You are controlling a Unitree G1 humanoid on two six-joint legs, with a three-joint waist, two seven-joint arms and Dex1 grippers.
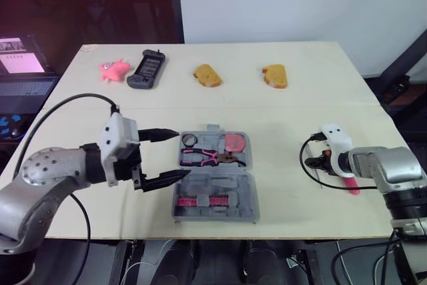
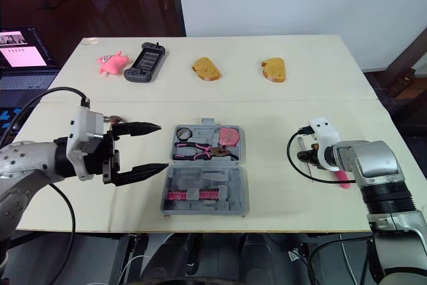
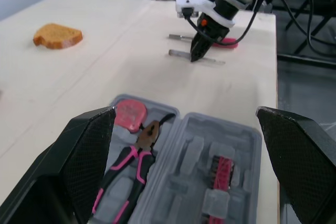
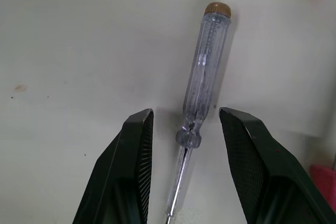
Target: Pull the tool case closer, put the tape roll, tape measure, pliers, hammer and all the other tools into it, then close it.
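Observation:
The grey tool case (image 1: 233, 183) lies open at the table's front centre. Its far half holds pink-and-black pliers (image 1: 203, 158), a pink tape measure (image 1: 235, 143) and a small tape roll (image 1: 189, 140). A pink-and-black tool (image 1: 203, 201) lies in the near half. My left gripper (image 1: 181, 155) stands open at the case's left edge, holding nothing. On the right, my right gripper (image 4: 186, 150) is open and points down. Its fingers (image 4: 131, 161) stand on either side of a clear-handled screwdriver (image 4: 202, 77) on the table. A pink-handled tool (image 1: 351, 188) lies just beside that gripper.
Along the far side of the table lie a pink toy (image 1: 113, 70), a black handheld device (image 1: 146, 69) and two bread pieces (image 1: 207, 75) (image 1: 275, 76). A laptop (image 1: 23, 65) stands off the table's left. The table's front edge runs just below the case.

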